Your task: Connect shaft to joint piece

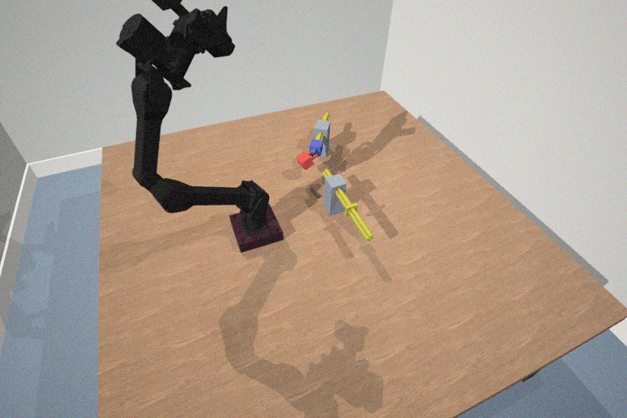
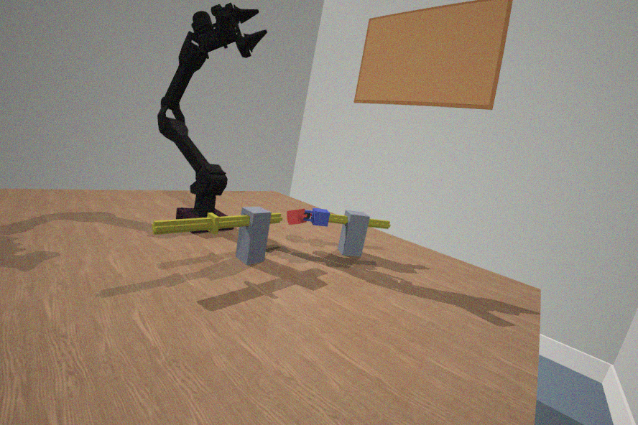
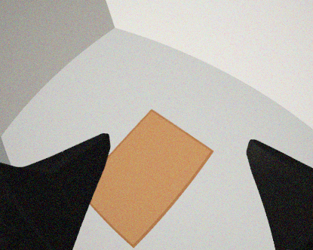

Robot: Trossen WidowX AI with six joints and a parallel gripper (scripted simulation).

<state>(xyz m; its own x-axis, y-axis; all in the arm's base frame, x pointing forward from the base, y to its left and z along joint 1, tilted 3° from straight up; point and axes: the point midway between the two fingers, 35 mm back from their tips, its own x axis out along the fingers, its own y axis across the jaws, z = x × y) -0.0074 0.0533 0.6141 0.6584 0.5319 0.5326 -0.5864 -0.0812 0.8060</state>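
- On your left in the exterior view, the black parallel-jaw gripper (image 2: 251,25) sits high above the wooden table (image 2: 154,358), its jaws spread nearly to their widest with nothing between them.
- Your wrist view shows both black fingers framing only a grey wall and an orange rectangular board (image 3: 150,176).
- Lower down, you find the long yellow sliding shaft (image 2: 190,225) running through the nearer grey block (image 2: 253,241).
- Just right of that shaft's tip, with a gap between them, sits the red square joint piece (image 2: 294,216), tilted and hinged to a blue coupling (image 2: 320,216).
- Further right, the short yellow fixed shaft (image 2: 378,224) passes through the second grey block (image 2: 355,232).
- The joint piece lies well below the jaws and to their right, far apart from them.
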